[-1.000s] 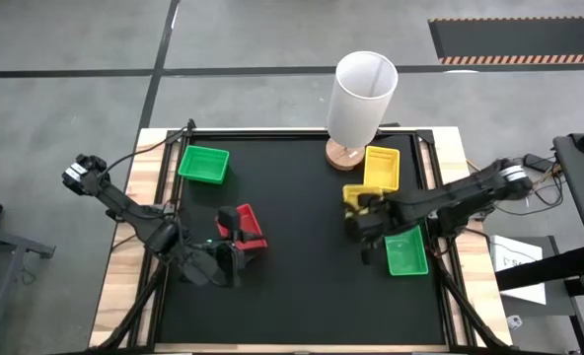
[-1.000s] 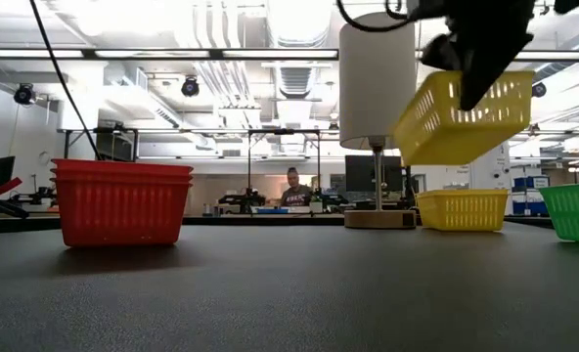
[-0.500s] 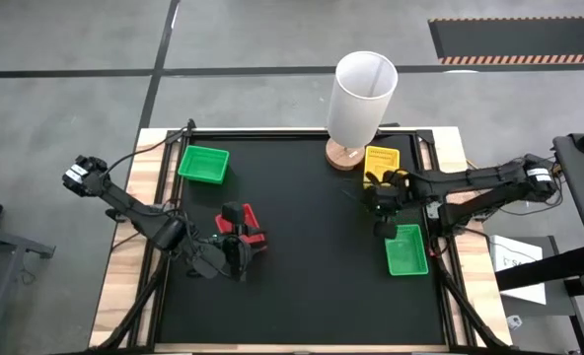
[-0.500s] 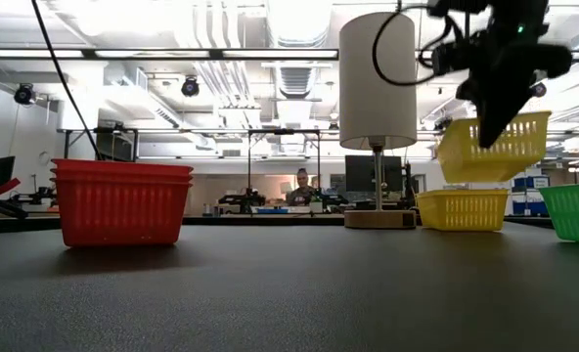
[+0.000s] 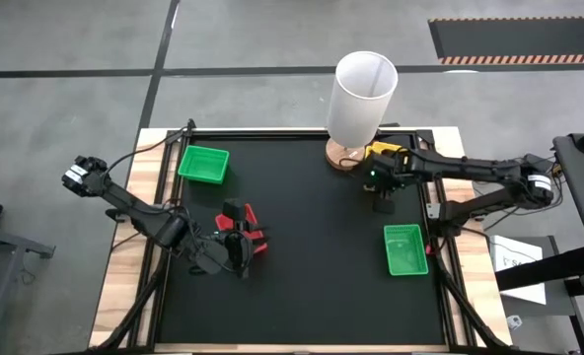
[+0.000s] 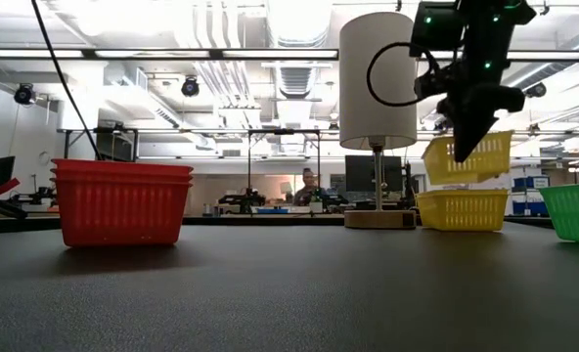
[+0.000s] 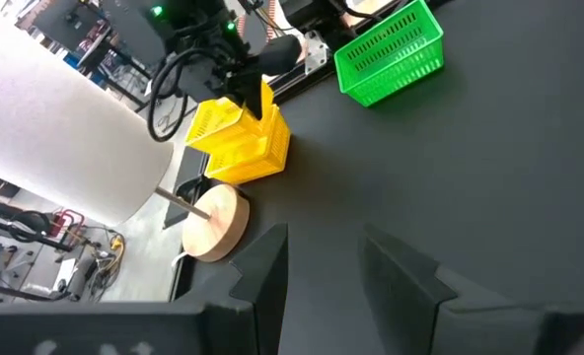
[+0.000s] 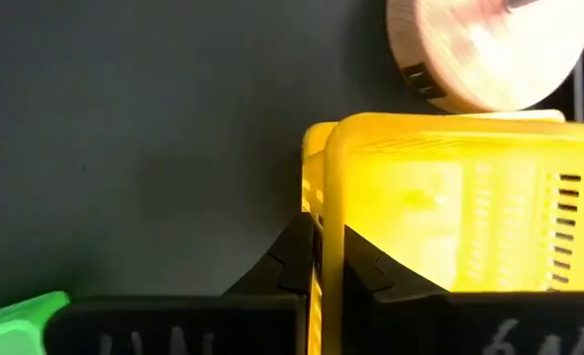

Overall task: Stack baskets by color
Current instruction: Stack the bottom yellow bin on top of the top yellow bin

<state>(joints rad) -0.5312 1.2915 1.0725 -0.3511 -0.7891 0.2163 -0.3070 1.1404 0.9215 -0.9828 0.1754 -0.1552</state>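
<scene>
The left gripper (image 5: pixel 241 247) sits over the red baskets (image 6: pixel 121 200) with its fingers spread, holding nothing, and from above the arm hides most of that stack. Over on the right, the right gripper (image 6: pixel 463 147) pinches the rim of a yellow basket (image 6: pixel 468 159), held tilted just above another yellow basket (image 6: pixel 462 209) beside the white cylinder (image 5: pixel 362 97). From above, only slivers of yellow show under the arm, so their long axis can't be made out.

Baskets (image 6: pixel 122 202) are glossy plastic mesh; the table (image 5: pixel 302 256) top is matt black, its border (image 5: pixel 124 266) bare wood; the lamp base (image 7: pixel 216 221) is smooth pale wood
</scene>
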